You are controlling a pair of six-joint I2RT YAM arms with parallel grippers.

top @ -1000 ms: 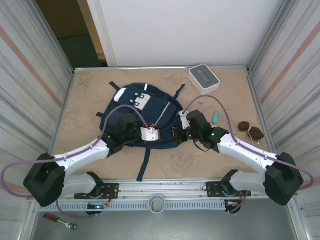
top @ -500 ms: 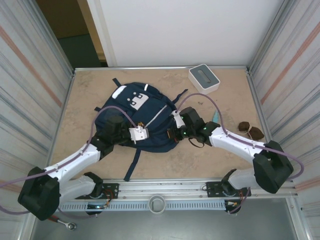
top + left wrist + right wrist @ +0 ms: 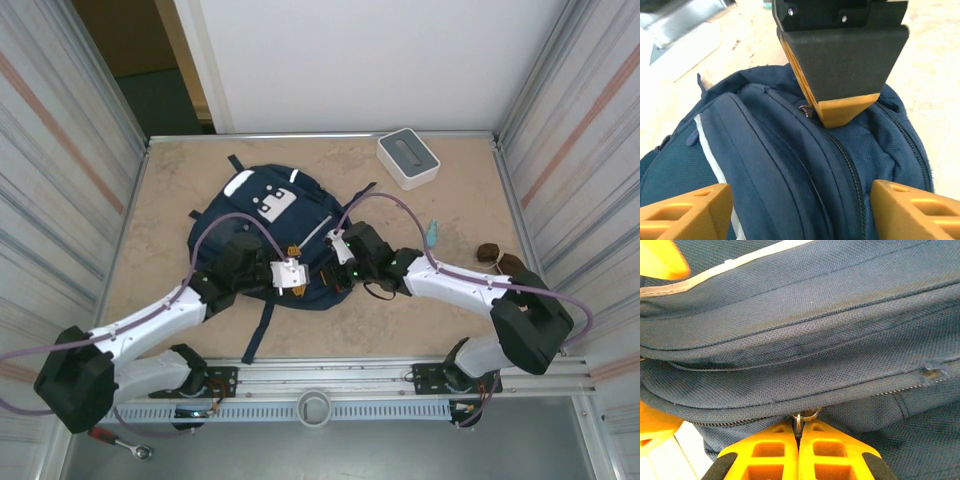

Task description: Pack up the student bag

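My left tool (image 3: 800,206) hangs with its fingers spread wide above the student bag (image 3: 262,215). My right tool (image 3: 798,432) is pinched tight on the metal zipper pull (image 3: 799,418) at the bag's right side. The bag lies flat on the tabletop (image 3: 450,195), left of centre, with both my arms reaching onto it.

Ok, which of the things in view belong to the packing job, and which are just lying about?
Job:
- bag
- zip pull, pinched in the right gripper
- left gripper, open over the bag

Lying about:
- white box
- teal item
- brown item
- ratchet
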